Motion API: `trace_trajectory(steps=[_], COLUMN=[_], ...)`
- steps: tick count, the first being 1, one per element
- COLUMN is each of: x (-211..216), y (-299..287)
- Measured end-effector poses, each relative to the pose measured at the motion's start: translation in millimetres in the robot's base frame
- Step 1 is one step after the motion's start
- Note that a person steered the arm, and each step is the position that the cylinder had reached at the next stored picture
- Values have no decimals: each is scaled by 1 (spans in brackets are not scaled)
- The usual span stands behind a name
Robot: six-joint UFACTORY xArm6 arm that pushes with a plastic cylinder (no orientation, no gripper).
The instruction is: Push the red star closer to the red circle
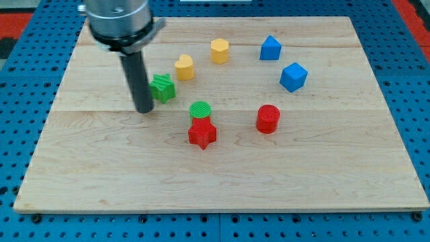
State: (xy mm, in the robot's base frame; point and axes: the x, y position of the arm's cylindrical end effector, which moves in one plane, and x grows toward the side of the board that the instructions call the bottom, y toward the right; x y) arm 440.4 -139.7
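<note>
No claw, just rod; my tip (144,109) on wooden board (101,181), touching nothing, at 10 o'clock of red plastic star block (201,133); red plastic cylinder block (267,119) at star's 3 o'clock; green cylinder block (200,109) touches star at 12, so push from 9 seems cleanest

Single camera, raised and tilted down onto the wooden board (222,181).

It looks from beyond the board's near edge at the view's bottom toward the far edge at the view's top, close enough that the board fills most of the frame. Blue pegboard (20,101) shows along all four margins. The arm's housing (119,20) is cropped at upper left. No second view exists to overlap.
</note>
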Motion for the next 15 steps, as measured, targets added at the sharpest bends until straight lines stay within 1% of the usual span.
trace_trajectory(steps=[1,2,3,4,5,6,8,11,12,14,15], x=[-30,-54,-46,-43,-24,13,16,16,47,71,71], y=[-28,8,68,57,40,29,28,2,36,131,154])
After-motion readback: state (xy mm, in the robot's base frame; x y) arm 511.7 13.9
